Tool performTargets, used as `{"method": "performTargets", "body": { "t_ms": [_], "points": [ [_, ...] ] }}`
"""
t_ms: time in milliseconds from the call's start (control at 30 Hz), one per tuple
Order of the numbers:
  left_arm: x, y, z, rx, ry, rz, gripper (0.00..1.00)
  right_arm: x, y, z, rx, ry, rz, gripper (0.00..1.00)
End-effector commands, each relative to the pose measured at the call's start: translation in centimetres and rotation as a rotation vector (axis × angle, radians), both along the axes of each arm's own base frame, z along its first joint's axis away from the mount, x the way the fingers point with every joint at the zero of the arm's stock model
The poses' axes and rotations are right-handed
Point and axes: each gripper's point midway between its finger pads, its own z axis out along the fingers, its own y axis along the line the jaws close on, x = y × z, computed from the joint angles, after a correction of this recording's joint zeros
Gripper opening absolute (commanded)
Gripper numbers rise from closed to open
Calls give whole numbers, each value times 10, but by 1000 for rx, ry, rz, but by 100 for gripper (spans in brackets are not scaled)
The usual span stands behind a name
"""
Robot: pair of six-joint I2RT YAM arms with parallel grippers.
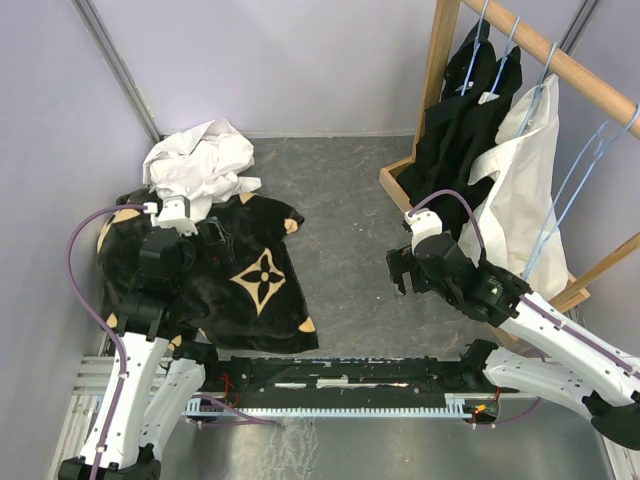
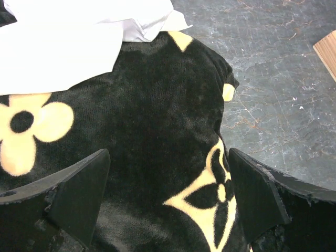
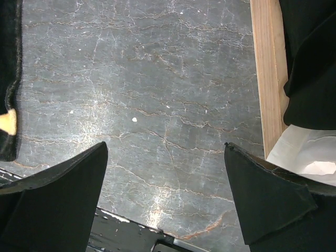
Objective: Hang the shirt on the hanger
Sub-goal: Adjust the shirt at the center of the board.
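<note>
The white shirt [image 1: 200,160] lies crumpled at the back left, partly on the black cloth with tan flower motifs [image 1: 235,285]. It fills the top left of the left wrist view [image 2: 63,47]. My left gripper [image 1: 172,212] is open and empty high above the black cloth [image 2: 157,115], at the shirt's near edge [image 2: 168,205]. A bare light-blue wire hanger [image 1: 585,170] hangs at the right end of the wooden rack's rail. My right gripper [image 1: 398,272] is open and empty over the bare grey table [image 3: 165,199], left of the rack.
The wooden clothes rack [image 1: 435,80] stands at the back right; its base rail shows in the right wrist view [image 3: 268,73]. Black shirts [image 1: 465,120] and a white garment [image 1: 520,190] hang on it from blue hangers. A black rail [image 1: 350,375] runs along the near edge.
</note>
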Motion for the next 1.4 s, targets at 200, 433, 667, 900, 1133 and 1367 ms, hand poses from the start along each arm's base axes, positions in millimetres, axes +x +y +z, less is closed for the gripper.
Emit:
{"method": "performTargets", "body": {
  "t_ms": [200, 433, 667, 900, 1133, 1367],
  "points": [
    [8, -2, 7, -47, -26, 28, 99, 10, 7, 12, 37, -44, -24, 99],
    [9, 4, 4, -40, -16, 67, 99, 18, -3, 6, 8, -44, -128, 99],
    [17, 2, -12, -35, 68, 65, 100, 16, 16, 5, 75, 42, -141, 99],
    [17, 28, -27, 18, 174, 238, 99, 19, 26, -9, 101, 43, -124, 99],
    [23, 25, -9, 37, 108, 191, 99, 14, 28, -24, 71, 90, -101, 99],
    [60, 16, 35, 44, -34, 139, 99, 4, 51, -34, 107, 158, 15, 99]
  ]
}}
